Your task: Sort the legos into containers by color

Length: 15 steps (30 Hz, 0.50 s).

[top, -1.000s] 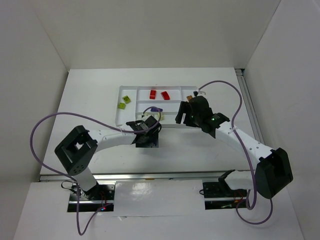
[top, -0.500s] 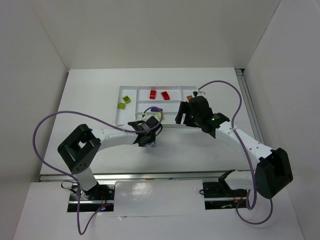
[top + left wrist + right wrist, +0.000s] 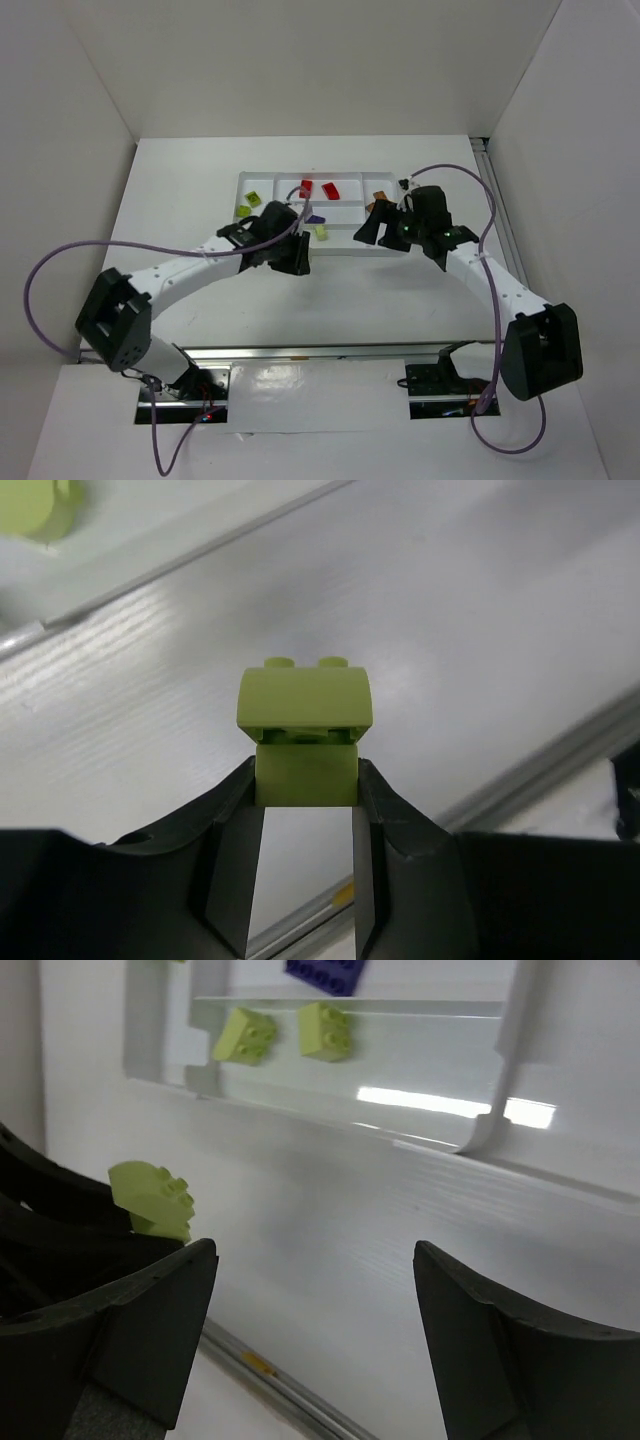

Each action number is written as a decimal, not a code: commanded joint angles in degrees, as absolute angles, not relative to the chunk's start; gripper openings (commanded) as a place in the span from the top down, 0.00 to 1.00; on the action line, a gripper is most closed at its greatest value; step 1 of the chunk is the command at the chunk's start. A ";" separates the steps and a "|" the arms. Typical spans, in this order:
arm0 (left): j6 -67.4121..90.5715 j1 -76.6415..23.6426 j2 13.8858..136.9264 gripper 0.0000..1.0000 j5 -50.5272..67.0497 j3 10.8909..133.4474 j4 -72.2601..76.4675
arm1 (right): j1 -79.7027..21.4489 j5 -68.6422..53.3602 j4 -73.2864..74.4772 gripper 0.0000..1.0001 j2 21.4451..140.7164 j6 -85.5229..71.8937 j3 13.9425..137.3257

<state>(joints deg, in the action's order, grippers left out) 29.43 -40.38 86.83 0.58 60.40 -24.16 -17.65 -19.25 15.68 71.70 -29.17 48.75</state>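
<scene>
Top view: white bench (image 3: 180,190), plain white walls (image 3: 300,70) on three sides. White tray (image 3: 352,207) sits mid-bench, thin dividers. Two red legos (image 3: 318,189) in the tray's far compartments, orange lego (image 3: 379,197) at the tray's right end, purple lego (image 3: 315,219) near the tray's middle. Two loose yellow-green legos (image 3: 249,205) at the tray's left end. Left gripper (image 3: 298,258) is over the tray's near edge, left of centre; its load is hidden from this view. Right gripper (image 3: 368,225) is over the tray's right part, near the orange lego, well apart from the left gripper.

Left wrist view: the left gripper is pinching a yellow-green lego (image 3: 305,720) by its lower block, both fingers (image 3: 236,825) pressed on its sides. Studs point away from the camera. White ridged surface below it; whether that is tray or bench, cannot tell. Another yellow-green piece shows blurred at the top left corner, beyond a tray wall.

Right wrist view: the right gripper is spread wide, nothing between its fingers (image 3: 150,1310). The pinched yellow-green lego shows just beside the left finger, on the near side of the tray's long compartment, outside its wall. Two yellow-green legos lie side by side in that compartment, apart from the wall, with the purple lego beyond the far divider.
</scene>
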 commanded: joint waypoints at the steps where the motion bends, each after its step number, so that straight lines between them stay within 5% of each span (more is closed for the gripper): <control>1: 19.70 -36.14 79.55 1.00 19.03 63.80 -23.56 | -16.96 -35.21 9.32 0.14 69.26 -26.02 49.21; 5: 16.19 -32.44 76.82 1.00 37.47 64.95 -22.32 | -16.96 -42.35 5.46 0.12 67.94 -25.83 49.22; 15: 16.17 -29.09 76.82 1.00 57.03 64.95 -16.00 | -18.28 -52.10 -9.55 0.12 63.90 -29.00 47.55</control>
<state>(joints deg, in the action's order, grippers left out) 17.98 -29.91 76.99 46.89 64.49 -19.86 -17.87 -45.41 1.08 66.54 -27.97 48.16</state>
